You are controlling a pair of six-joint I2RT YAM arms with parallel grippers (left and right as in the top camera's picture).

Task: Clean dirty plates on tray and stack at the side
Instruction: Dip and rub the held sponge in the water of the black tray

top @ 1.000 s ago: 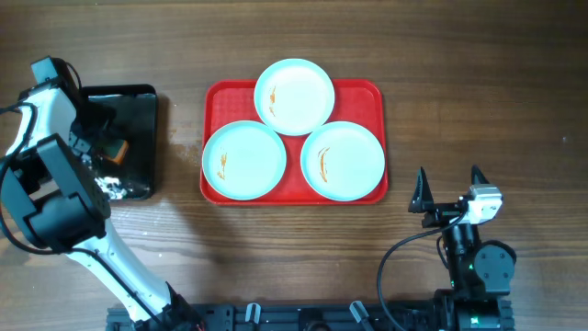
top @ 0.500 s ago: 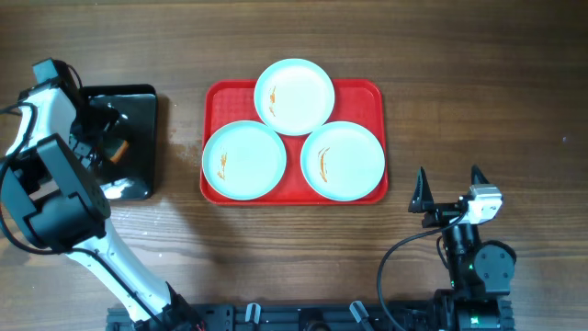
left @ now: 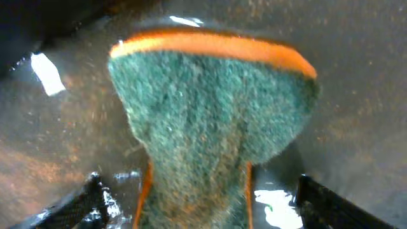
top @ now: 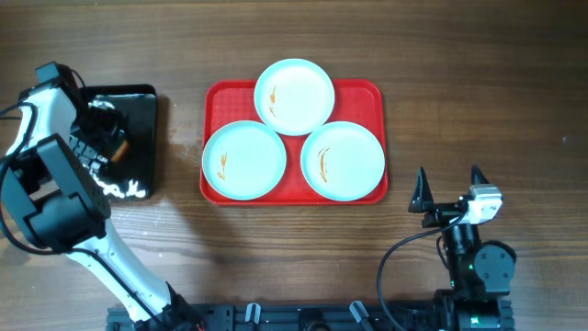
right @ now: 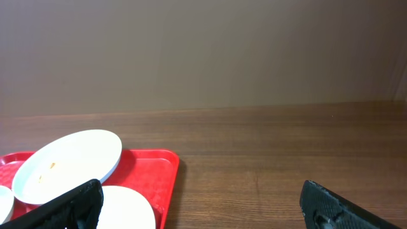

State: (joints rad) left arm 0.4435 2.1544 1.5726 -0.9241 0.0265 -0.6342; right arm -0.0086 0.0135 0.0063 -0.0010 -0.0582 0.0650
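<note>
Three pale mint-white plates lie on the red tray [top: 367, 92]: the back one [top: 294, 97], the front left one [top: 243, 161] and the front right one [top: 343, 161], each with thin orange-brown smears. My left gripper [top: 103, 136] is down in the black tray [top: 140, 101] at the far left. In the left wrist view its fingers [left: 200, 207] are open on either side of a green and orange sponge [left: 210, 108], with gaps on both sides. My right gripper [top: 450, 191] is open and empty, right of and in front of the red tray.
The black tray holds wet glints of water [top: 124, 190]. The right wrist view shows the red tray's corner [right: 164, 170], parts of three plates [right: 70, 159] [right: 124, 207] and bare wooden table [right: 280, 172] to the right. A wall stands behind the table.
My left gripper has shifted a little within the black tray and the sponge still shows beside it. The water glints have moved. The right arm and the plates have not moved.
</note>
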